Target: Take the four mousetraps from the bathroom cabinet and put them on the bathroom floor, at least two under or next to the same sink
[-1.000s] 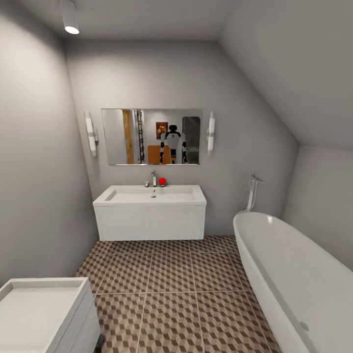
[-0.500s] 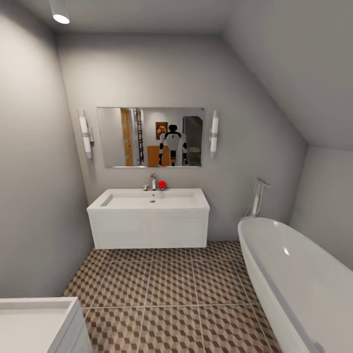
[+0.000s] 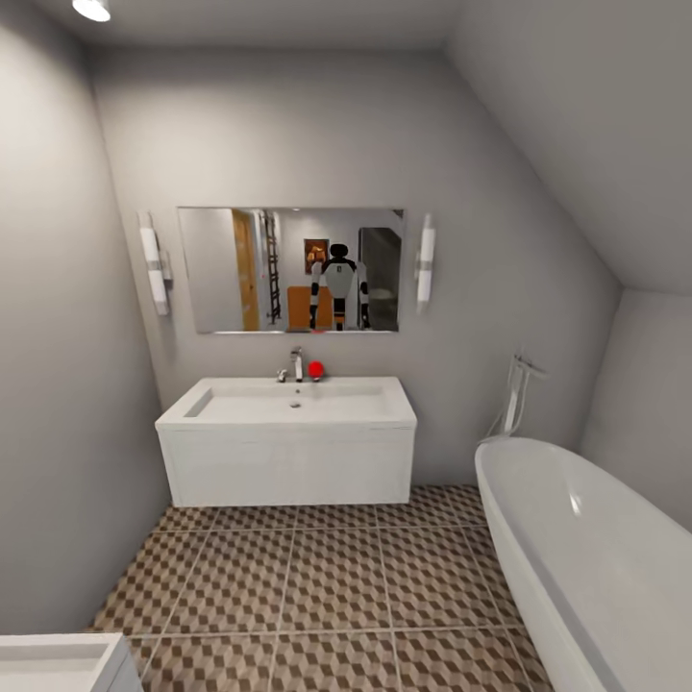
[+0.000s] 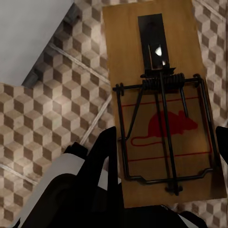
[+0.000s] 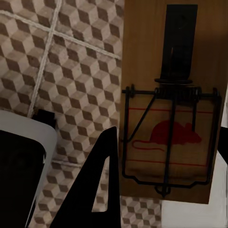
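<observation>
Mousetraps, one in each gripper: left mousetrap (image 4: 159, 99) clamped by left gripper (image 4: 164, 180), right mousetrap (image 5: 171, 104) by right gripper (image 5: 164, 178), each printed with a red mouse outline, no words. Ahead, open bathroom floor (image 3: 327, 586) up to the far sink (image 3: 288, 404). Bathtub (image 3: 586, 548) crowding the right, white unit (image 3: 58, 658) near left.

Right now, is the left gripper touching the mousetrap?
Touching. In the left wrist view, the mousetrap sits between the left gripper jaws, held above the floor.
</observation>
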### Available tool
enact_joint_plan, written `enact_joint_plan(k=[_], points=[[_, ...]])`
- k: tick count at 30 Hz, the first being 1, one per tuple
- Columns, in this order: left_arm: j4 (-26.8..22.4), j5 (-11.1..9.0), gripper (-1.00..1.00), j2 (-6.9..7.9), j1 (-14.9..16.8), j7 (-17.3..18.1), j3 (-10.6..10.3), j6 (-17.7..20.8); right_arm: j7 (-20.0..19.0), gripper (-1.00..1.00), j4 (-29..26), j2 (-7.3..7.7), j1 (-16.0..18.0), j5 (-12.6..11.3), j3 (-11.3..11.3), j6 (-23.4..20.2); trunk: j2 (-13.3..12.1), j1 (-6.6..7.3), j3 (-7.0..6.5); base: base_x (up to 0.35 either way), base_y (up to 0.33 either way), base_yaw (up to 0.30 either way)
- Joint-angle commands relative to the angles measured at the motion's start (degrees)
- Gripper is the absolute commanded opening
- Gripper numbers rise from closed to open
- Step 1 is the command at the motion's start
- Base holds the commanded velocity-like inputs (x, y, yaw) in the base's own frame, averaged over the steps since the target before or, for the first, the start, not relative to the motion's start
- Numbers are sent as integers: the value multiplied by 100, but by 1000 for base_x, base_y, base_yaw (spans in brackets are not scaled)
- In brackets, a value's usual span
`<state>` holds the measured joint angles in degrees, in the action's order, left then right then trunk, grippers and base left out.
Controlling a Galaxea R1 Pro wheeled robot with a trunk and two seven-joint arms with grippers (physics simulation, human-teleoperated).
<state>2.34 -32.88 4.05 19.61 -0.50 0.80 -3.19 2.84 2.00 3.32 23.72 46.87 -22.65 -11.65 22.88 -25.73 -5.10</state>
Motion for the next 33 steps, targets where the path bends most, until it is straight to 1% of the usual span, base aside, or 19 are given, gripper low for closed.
enact_joint_plan(k=[1, 22, 26, 33], points=[[21, 24, -100, -1, 7, -13, 8, -33, 23, -100, 19, 2, 2, 50, -47, -4, 4, -5, 2, 335, 0, 0], [21, 20, -100, -1, 7, -11, 8, -33, 22, -100, 19, 2, -25, 59, -46, -7, 4, -5, 2, 332, 0, 0], [21, 24, -100, -1, 7, -11, 8, -33, 19, -100, 19, 2, -24, 59, -46, -7, 4, -5, 2, 177, 0, 0], [21, 29, -100, -1, 7, -11, 8, -33, 15, -100, 19, 2, -25, 59, -46, -5, 4, -5, 2, 39, 0, 0]])
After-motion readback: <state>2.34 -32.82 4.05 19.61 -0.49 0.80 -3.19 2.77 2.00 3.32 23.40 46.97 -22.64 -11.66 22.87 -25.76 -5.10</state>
